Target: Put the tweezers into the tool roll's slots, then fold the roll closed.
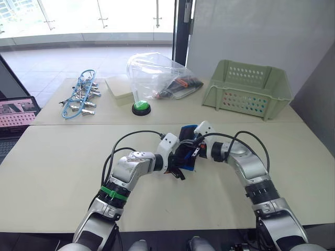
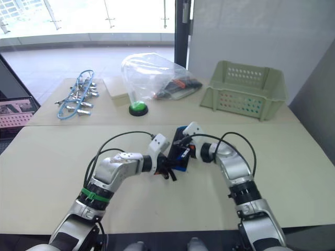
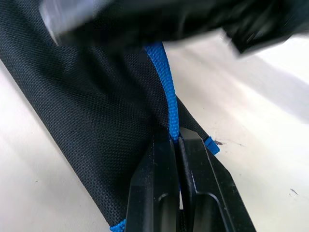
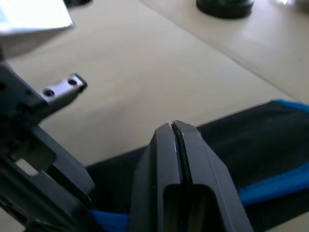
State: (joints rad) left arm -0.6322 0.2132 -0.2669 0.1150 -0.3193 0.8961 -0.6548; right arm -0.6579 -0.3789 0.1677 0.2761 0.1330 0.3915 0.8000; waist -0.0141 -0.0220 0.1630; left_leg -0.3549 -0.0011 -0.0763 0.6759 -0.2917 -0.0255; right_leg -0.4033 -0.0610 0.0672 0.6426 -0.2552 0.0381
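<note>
The tool roll (image 1: 187, 152) is black fabric with blue edging, lying on the table at the middle between both arms. My left gripper (image 3: 177, 140) is shut on the roll's blue edging (image 3: 166, 92) at its near side. My right gripper (image 4: 172, 124) is shut too, with its fingers pressed together over the black fabric (image 4: 251, 150) and the blue edge running behind them. In the head views the left gripper (image 1: 179, 166) and right gripper (image 1: 195, 149) nearly touch across the roll. The tweezers and the slots are hidden.
A green push button (image 1: 141, 107), a clear plastic bag (image 1: 157, 76) and a pale green perforated basket (image 1: 246, 89) stand on the far table. Silver clips with blue cord (image 1: 81, 97) lie at the far left, beside a pale flat box (image 1: 119, 86).
</note>
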